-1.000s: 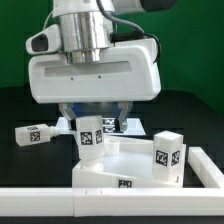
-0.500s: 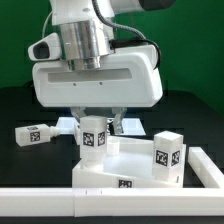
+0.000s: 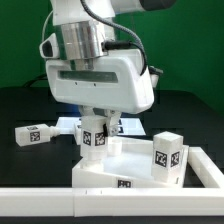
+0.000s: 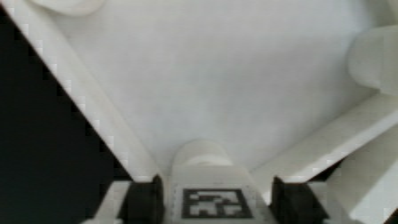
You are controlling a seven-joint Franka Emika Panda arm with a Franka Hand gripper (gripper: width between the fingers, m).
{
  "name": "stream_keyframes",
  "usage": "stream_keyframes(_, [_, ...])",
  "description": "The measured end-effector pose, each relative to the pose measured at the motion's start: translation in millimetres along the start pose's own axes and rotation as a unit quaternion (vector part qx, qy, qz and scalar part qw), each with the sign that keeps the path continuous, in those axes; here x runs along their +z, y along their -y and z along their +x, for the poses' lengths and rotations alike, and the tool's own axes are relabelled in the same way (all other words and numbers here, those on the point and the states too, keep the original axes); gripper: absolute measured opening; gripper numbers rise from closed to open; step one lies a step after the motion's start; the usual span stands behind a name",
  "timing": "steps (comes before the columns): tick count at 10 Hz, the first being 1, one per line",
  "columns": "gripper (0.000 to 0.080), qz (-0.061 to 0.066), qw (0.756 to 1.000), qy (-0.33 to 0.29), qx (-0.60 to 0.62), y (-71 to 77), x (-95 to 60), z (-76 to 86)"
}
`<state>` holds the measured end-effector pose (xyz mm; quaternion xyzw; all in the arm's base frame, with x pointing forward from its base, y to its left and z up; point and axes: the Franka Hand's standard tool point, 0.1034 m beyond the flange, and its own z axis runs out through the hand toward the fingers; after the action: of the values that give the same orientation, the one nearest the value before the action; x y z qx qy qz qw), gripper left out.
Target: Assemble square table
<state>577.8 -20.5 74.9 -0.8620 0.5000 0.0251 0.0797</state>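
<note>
Your gripper (image 3: 95, 126) is clamped on a leg (image 3: 93, 141), upright over the table top (image 3: 130, 166) corner, close inside its rim.

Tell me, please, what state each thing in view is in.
gripper: shut on held leg.
held leg: upright at the top's corner; cannot tell if seated.
top: lying flat, rim up.
standing leg: upright, ungripped.
lying leg: on its side, off the top, ungripped.
</note>
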Motion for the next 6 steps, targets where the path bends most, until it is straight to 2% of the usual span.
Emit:
stream_keyframes(2, [0.0284, -0.001, 0.995, 0.007, 0.104, 13.0, 0.8, 2.8])
stream_keyframes(3, [0.0284, 0.003, 0.990, 0.007, 0.143, 19.7, 1.1, 4.1])
stream_keyframes(6, [0.0284, 0.005, 0.977, 0.008, 0.211, 22.3, 1.6, 3.9])
